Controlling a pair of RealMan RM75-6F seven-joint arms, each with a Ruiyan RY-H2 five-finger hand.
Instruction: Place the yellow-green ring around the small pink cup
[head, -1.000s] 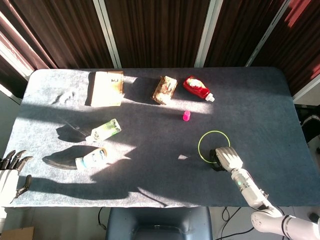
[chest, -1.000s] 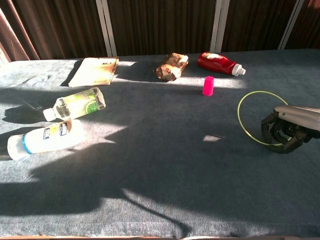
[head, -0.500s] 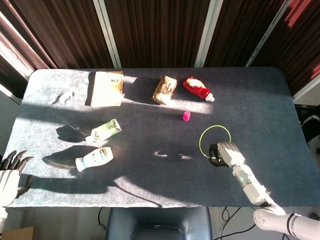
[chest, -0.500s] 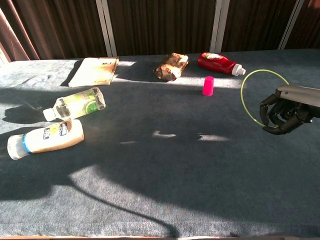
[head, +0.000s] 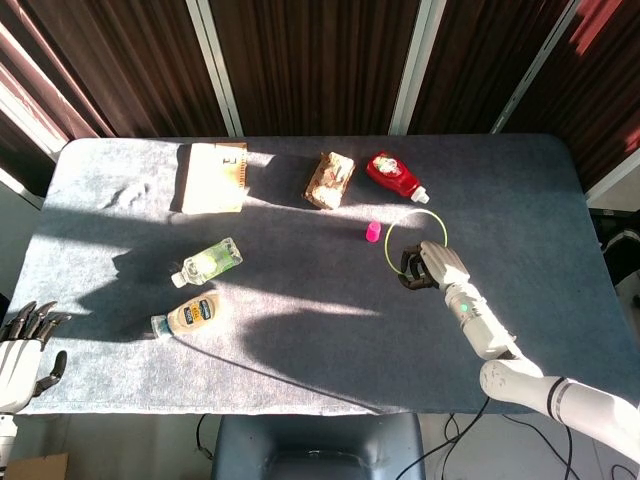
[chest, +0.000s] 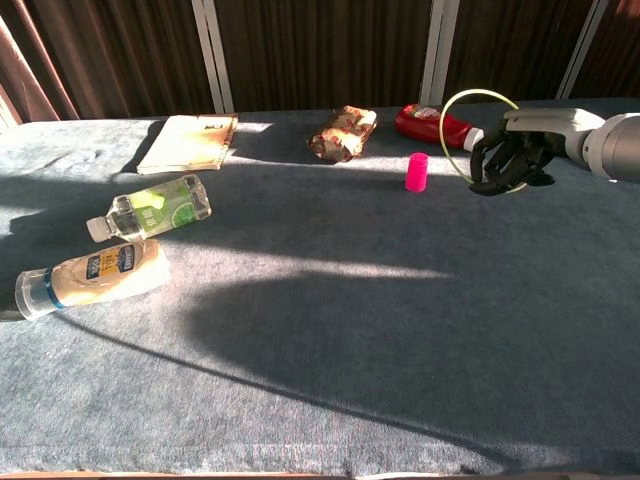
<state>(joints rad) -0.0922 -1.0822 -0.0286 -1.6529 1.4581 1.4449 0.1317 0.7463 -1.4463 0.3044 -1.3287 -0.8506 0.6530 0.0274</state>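
The small pink cup (head: 372, 232) (chest: 416, 171) stands upright near the middle of the table. My right hand (head: 420, 266) (chest: 510, 158) grips the yellow-green ring (head: 392, 236) (chest: 452, 112) and holds it raised above the table, just right of the cup. The ring hangs in front of the red bottle in the chest view. My left hand (head: 22, 345) rests off the table's near left corner with its fingers spread and nothing in them.
A red bottle (head: 393, 177) and a patterned packet (head: 329, 179) lie behind the cup. A notebook (head: 214, 177) lies at the back left. A clear bottle and a beige sauce bottle lie on their sides at the left. Grey cloth covers the table (head: 300, 360).
My right hand has lifted the ring off the table and carried it back and left toward the pink cup. The left hand stays put. Shadows shifted across the cloth.
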